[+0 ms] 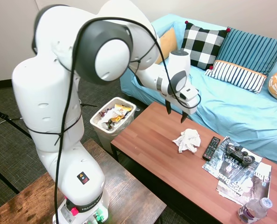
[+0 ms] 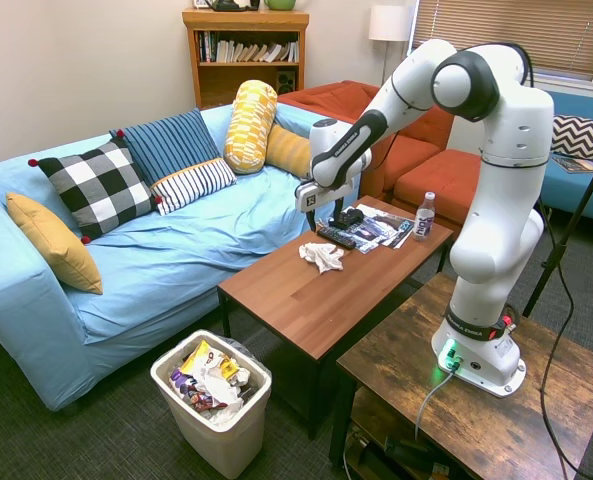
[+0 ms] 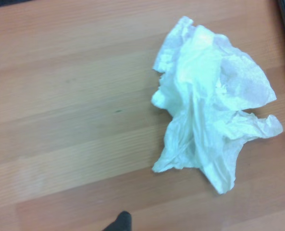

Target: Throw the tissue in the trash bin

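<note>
- The tissue (image 1: 187, 140) lies crumpled on the wooden coffee table (image 1: 147, 140), towards the couch-side half of the top, just beside the black remote (image 1: 211, 148) but apart from it. Nothing rests on it.
- In the wrist view the tissue (image 3: 210, 103) sits off-centre, with mostly bare wood around it and the remote's edge showing at the top right; you are not yet squarely over it.
- The gripper (image 1: 175, 112) hangs above the table, short of the tissue and a little to the trash-bin side. Its two fingers stand spread and empty.
- Step in hand, as you should judge it: the approach, grasp not yet begun.
- Shift until the wad is centred in the wrist view, then come straight down.
- Aim the fingers across the bulkiest part of the wad, not at the thin trailing flaps, which will likely slip or tear free.
- Go low enough that the fingertips nearly brush the wood; soft paper gives little to pinch higher up.
- Keep clear of the remote and the magazines (image 1: 241, 175) beyond it when closing.
- The trash bin (image 1: 113, 122) stands on the floor at the table's end, already holding wrappers; the carry is short, but lift well clear of the table edge first.
- Release only when plainly over the bin's opening, since light paper may drift.
</note>
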You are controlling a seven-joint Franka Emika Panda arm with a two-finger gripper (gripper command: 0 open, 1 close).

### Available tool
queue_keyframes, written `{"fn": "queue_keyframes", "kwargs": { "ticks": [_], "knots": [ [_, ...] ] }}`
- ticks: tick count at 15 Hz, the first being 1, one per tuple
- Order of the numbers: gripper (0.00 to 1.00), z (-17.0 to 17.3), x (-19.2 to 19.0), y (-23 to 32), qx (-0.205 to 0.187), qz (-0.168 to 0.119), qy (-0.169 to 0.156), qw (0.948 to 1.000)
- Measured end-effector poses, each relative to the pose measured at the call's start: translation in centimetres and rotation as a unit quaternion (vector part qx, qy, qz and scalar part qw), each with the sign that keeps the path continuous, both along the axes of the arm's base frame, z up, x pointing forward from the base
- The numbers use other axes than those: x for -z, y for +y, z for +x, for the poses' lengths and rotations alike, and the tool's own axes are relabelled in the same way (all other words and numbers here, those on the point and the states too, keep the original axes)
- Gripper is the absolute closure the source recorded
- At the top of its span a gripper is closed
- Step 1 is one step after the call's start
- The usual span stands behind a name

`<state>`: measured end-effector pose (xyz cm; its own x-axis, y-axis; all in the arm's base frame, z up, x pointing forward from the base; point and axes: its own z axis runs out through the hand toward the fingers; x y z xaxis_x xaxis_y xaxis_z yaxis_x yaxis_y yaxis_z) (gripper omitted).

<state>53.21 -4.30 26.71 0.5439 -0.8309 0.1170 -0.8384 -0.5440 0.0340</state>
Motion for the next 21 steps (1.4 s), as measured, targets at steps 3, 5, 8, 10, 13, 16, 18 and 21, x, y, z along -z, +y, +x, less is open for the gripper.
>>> {"fn": "queue_keyframes", "kwargs": {
  "ticks": [3,5,8,10,13,16,18,21],
  "knots": [
    [0.00,2.3,5.1,-2.3,0.011,0.003,0.014,0.9998],
    [0.00,3.7,7.8,-3.1,0.011,0.010,0.024,0.9996],
    [0.00,5.1,11.7,-4.5,0.010,0.021,0.040,0.9989],
    [0.00,5.7,13.7,-5.0,0.004,0.026,0.042,0.9988],
    [1.00,6.4,15.1,-5.7,-0.004,0.030,0.035,0.9989],
    [1.00,6.8,15.9,-6.6,-0.007,0.035,0.026,0.9990],
    [1.00,7.1,16.2,-6.8,-0.009,0.042,0.023,0.9988],
    [1.00,7.4,17.0,-6.7,-0.009,0.048,0.023,0.9985]
  ]
}}
